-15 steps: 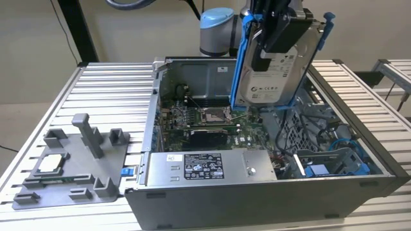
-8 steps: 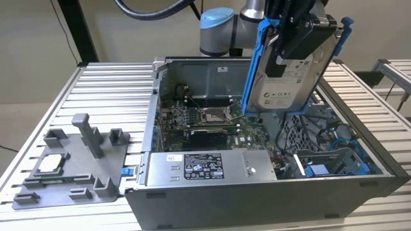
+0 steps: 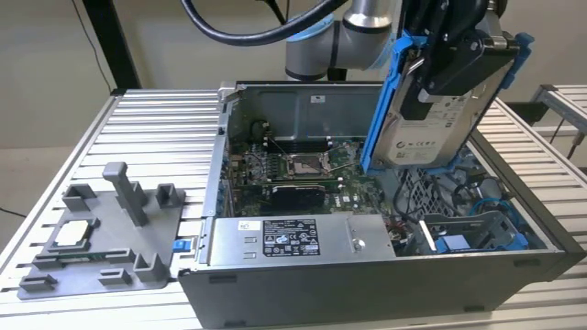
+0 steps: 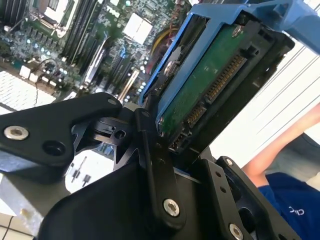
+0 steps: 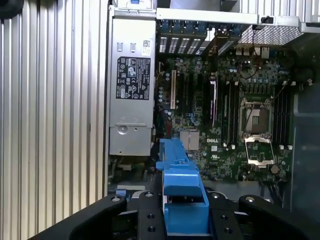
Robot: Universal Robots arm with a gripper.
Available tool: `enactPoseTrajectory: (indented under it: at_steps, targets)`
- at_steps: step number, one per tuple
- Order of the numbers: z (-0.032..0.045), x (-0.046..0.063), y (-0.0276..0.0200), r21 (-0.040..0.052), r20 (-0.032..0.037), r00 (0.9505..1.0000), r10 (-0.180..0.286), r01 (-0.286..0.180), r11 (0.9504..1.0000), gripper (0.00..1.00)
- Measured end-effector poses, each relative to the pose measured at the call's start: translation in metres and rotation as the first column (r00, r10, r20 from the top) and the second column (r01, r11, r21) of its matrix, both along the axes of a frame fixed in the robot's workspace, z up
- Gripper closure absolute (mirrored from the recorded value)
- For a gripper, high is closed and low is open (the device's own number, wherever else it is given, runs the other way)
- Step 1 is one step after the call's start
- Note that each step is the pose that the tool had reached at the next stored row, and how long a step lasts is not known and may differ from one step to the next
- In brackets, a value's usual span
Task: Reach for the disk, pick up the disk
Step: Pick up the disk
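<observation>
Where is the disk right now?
The disk is up in the air, clamped in the gripper, at the exterior view's upper right, hanging above the open computer case.

I get even, soft indoor light with faint shadows inside the computer case [image 3: 385, 206], though the second wrist view blows out white behind the disk [image 4: 210, 85].

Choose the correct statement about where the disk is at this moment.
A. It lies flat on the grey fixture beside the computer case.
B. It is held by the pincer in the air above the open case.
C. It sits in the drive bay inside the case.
B: in the exterior view the pincer grips the disk, which hangs nearly upright above the open computer case.
</observation>
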State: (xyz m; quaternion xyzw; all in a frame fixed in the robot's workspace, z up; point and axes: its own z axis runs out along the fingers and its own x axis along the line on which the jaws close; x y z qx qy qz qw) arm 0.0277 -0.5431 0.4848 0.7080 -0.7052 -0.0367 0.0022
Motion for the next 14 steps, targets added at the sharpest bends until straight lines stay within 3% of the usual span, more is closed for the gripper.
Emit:
enactPoseTrajectory:
  at_steps: [8, 14]
  targets:
    - [-0.0016, 0.016, -0.0228, 0.0, -0.0001, 1.0, 0.0, 0.0, 1.0, 1.0]
    - [-0.0031, 0.028, -0.0336, 0.0, -0.0001, 1.0, 0.0, 0.0, 1.0, 1.0]
